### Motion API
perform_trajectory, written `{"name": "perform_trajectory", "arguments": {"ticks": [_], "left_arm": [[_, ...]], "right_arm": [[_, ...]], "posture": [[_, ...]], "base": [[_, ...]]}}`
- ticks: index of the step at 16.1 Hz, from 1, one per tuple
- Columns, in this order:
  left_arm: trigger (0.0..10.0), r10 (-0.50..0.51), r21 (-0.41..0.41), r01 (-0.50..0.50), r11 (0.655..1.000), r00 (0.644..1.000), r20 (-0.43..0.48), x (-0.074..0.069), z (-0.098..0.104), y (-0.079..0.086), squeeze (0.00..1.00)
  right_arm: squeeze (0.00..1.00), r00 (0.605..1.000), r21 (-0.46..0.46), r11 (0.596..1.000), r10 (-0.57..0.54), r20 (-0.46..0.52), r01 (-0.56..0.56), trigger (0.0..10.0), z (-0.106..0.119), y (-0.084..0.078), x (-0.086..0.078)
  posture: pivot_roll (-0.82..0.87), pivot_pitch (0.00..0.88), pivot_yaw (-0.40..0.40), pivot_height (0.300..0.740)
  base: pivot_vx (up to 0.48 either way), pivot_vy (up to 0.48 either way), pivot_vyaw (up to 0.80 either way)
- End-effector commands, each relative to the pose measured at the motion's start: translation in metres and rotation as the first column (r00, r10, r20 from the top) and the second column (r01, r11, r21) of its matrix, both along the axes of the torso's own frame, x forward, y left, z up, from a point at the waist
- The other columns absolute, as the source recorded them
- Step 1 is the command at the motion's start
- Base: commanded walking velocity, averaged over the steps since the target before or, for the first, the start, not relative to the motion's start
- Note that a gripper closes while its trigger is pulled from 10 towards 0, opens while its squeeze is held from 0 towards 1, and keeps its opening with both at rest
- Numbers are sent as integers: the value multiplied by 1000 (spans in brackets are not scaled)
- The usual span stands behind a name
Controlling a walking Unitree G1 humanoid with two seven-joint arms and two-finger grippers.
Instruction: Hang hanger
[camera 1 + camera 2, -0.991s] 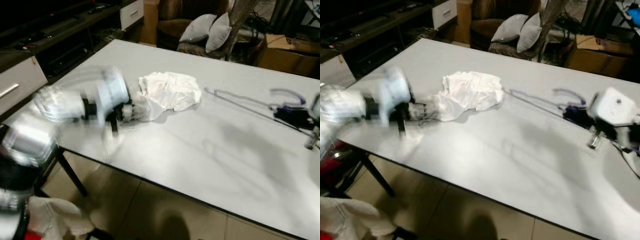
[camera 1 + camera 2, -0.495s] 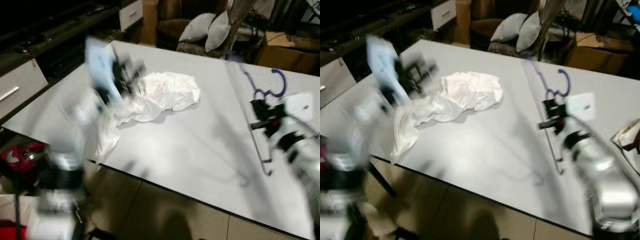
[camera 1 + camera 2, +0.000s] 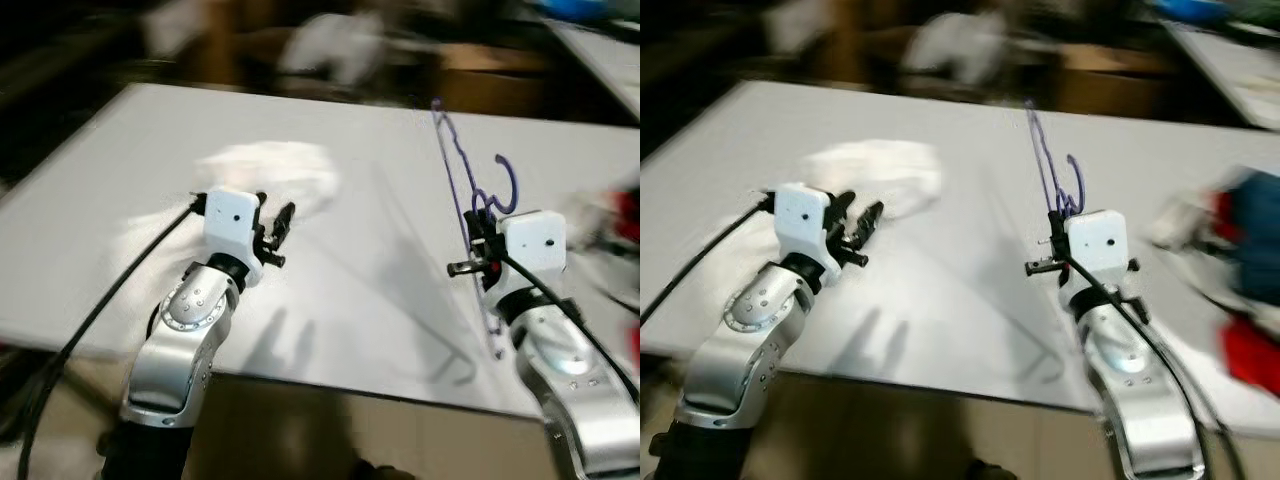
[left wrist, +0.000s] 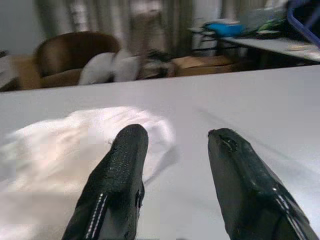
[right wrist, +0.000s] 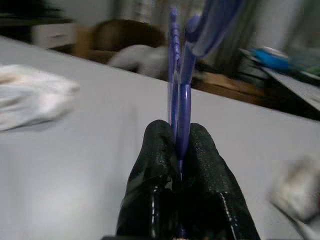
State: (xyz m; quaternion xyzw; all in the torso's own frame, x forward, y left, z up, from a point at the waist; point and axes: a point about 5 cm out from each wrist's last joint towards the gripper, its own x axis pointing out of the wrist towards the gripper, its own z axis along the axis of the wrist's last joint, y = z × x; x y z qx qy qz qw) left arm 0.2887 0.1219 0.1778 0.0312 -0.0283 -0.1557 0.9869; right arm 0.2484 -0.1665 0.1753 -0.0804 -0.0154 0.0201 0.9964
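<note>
Nearby, white cloth beside left gripper

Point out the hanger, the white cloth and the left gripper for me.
hanger [image 3: 456, 170]: left eye view, on its long wire.
white cloth [image 3: 262, 168]: left eye view, middle of the heap.
left gripper [image 4: 175, 145]: left wrist view, between the fingertips.

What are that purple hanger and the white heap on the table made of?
The purple hanger, pinched in the right hand, looks like thin wire with a glossy purple coating, probably plastic over metal, judging by its slim shiny rods. The white heap looks like soft matte cloth, since it lies crumpled; blur hides the weave.
</note>
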Motion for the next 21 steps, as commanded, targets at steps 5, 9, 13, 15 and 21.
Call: {"name": "perform_trajectory", "arguments": {"ticks": [5, 9, 13, 15, 21], "left_arm": [[10000, 53, -18, -53, 998, 999, 9, -1, -1, 3, 71], [10000, 66, -24, -65, 998, 998, 24, 2, 3, 2, 51], [10000, 57, -30, -56, 998, 998, 26, 4, 3, -4, 51], [10000, 72, -36, -72, 997, 997, -4, 6, -2, -1, 820], [10000, 45, -16, -45, 999, 999, 10, 3, -5, -1, 1000]], "right_arm": [[0, 999, -44, 999, 12, 41, -11, 10000, 9, -4, 3], [0, 995, -32, 996, 90, 42, -88, 10000, 12, 3, 1], [0, 995, -27, 996, 91, 40, -90, 10000, 12, 3, 1], [0, 996, -40, 995, 93, 6, -92, 10000, 7, 1, 0], [0, 995, 12, 996, 91, -37, -91, 10000, -4, -2, -2]], "posture": [[-45, 18, 7, 740], [-54, 19, 5, 740], [-58, 19, 9, 740], [-61, 20, 13, 740], [-59, 16, -4, 740]], "base": [[0, -478, -800], [0, -447, -362], [0, -370, 0], [0, 0, 0], [0, 0, -113]]}}
